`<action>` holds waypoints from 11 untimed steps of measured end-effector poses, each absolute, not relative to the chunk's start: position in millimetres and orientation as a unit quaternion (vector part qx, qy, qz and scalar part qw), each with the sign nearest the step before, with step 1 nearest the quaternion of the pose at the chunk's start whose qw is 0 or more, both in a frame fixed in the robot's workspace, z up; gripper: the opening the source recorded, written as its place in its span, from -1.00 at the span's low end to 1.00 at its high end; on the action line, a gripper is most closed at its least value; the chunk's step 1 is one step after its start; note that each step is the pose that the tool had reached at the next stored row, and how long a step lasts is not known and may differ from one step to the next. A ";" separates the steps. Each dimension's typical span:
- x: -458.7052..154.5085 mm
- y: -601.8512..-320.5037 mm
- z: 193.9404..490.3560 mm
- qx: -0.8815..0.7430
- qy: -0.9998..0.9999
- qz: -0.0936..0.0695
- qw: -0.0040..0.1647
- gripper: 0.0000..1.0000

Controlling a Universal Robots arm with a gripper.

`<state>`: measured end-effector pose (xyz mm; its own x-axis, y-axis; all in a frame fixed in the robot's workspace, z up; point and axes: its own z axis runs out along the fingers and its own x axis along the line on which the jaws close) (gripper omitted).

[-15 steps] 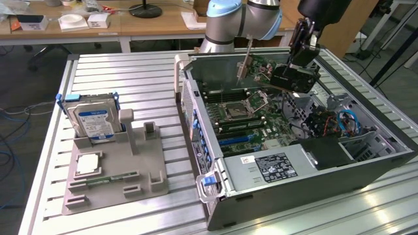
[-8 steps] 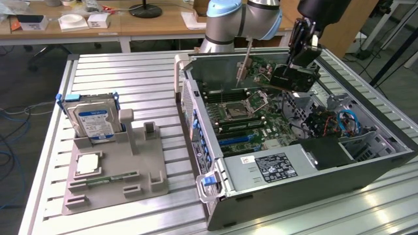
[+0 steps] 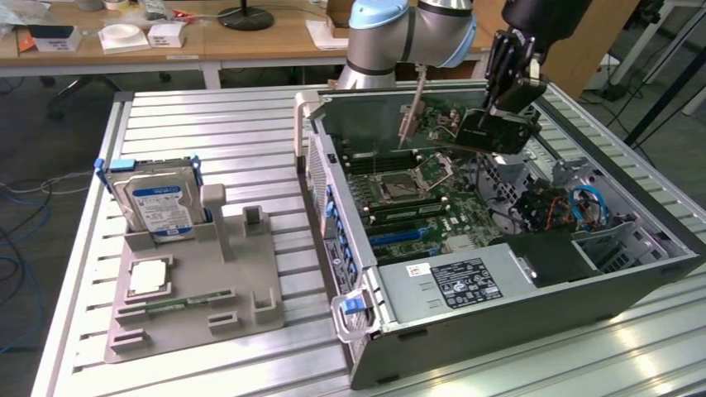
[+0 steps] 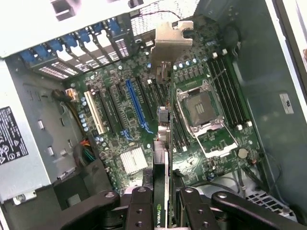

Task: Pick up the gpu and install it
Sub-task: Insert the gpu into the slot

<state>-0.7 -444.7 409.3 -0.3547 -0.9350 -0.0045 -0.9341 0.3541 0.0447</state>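
My gripper [image 3: 498, 124] is shut on the gpu [image 3: 412, 112], a thin dark card with a silver bracket at its far end. I hold it inside the open computer case [image 3: 617, 289], above the motherboard [image 3: 408, 198]. In the wrist view the gpu [image 4: 164, 143] runs edge-on from between my two black fingers [image 4: 141, 206] out to its bracket [image 4: 170, 40]. It hangs over the board between the blue slot [image 4: 136, 105] and the processor socket [image 4: 201, 108], clear of both.
On the exterior view's left, a grey fixture [image 3: 198, 306] holds a silver hard drive [image 3: 160, 203], a processor chip [image 3: 149, 277] and a slim green memory stick [image 3: 188, 302]. The power supply [image 3: 464, 281] and cables [image 3: 584, 207] crowd the case's near end.
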 end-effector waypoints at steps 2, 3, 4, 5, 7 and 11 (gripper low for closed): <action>-0.7 -444.7 409.2 0.579 -0.815 -0.020 0.011 -0.48; -0.7 -444.7 409.1 0.584 -0.812 -0.020 0.011 -0.48; -0.7 -444.7 409.1 0.589 -0.808 -0.019 0.011 -0.48; -0.7 -444.7 409.1 0.594 -0.804 -0.019 0.011 -0.48; -0.7 -444.7 409.0 0.604 -0.796 -0.019 0.012 -0.48; -0.6 -444.7 409.0 0.616 -0.788 -0.019 0.012 -0.48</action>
<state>-0.6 -444.7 409.0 -0.2416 -0.9704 -0.0045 -0.9695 0.2411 0.0447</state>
